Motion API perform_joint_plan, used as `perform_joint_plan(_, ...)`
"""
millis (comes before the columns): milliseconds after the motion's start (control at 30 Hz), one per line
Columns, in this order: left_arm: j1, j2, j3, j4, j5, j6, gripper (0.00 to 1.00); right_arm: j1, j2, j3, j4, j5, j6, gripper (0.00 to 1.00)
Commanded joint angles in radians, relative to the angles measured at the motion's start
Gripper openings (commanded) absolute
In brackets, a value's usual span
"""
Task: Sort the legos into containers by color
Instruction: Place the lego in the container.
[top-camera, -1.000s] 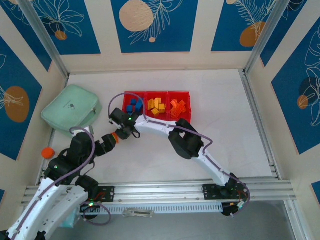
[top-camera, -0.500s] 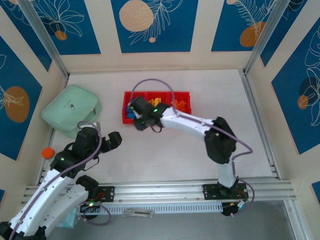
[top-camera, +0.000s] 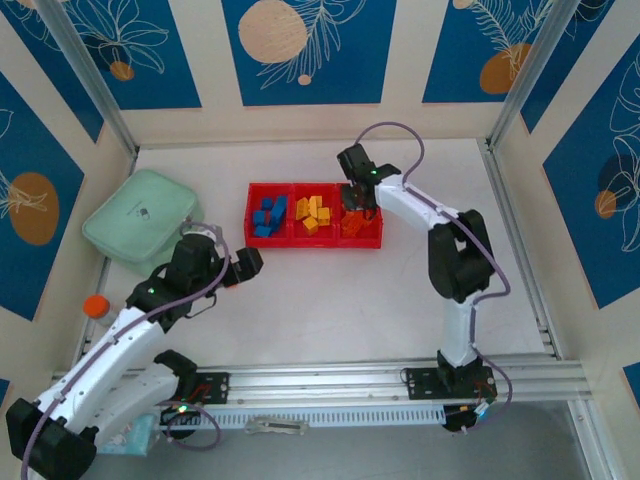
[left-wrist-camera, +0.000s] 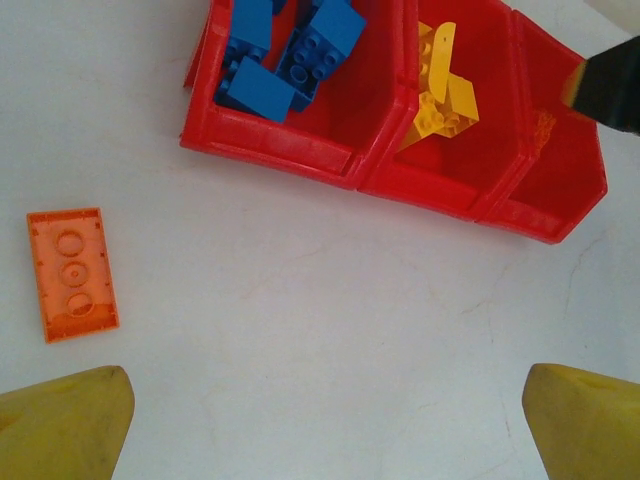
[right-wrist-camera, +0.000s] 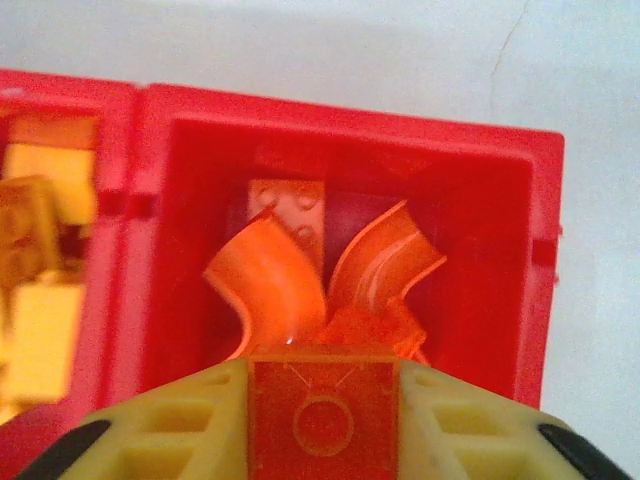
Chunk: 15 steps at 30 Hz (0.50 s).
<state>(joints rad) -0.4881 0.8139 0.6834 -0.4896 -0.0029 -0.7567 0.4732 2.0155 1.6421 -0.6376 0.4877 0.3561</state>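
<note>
Reaching out across the tabletop (left-wrist-camera: 330, 300), the right arm is stretched long with the right hand (top-camera: 357, 198) hanging over the right compartment of the red tray (top-camera: 300, 241). It's clamped on an orange brick (right-wrist-camera: 323, 410) between its yellow fingers (right-wrist-camera: 170, 430). Curved orange pieces (right-wrist-camera: 285, 285) sit in that compartment right below. Blue legos (top-camera: 267, 216) fill the left compartment and yellow ones (top-camera: 313, 212) the middle. The left arm is bent at the elbow, with the left hand (left-wrist-camera: 322, 420) spread wide and empty on the near side of the tray. One flat orange piece (left-wrist-camera: 70, 273) lies loose on the tabletop, apart from the tray.
</note>
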Motion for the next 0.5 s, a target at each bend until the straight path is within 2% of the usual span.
perform_joint_plan(0,0.012,0.001,0.011,0.042,0.010,0.016,0.99,-0.004,0.049,0.088,-0.036,0.003,-0.005,0.45)
perform_joint_plan(133,0.013,-0.011,0.025,0.009,-0.007,0.023,0.99,0.014,0.013,0.092,-0.040,0.009,-0.008,0.61)
perform_joint_plan(233,0.014,-0.031,0.031,-0.022,-0.018,0.024,0.99,0.053,-0.056,0.047,-0.034,0.002,-0.002,0.65)
perform_joint_plan(333,0.015,-0.058,0.041,-0.085,-0.037,0.013,0.99,0.123,-0.124,-0.011,-0.039,-0.001,0.022,0.69)
perform_joint_plan(467,0.016,-0.128,0.041,-0.181,-0.061,-0.014,0.99,0.258,-0.173,-0.083,-0.033,-0.073,0.096,0.74)
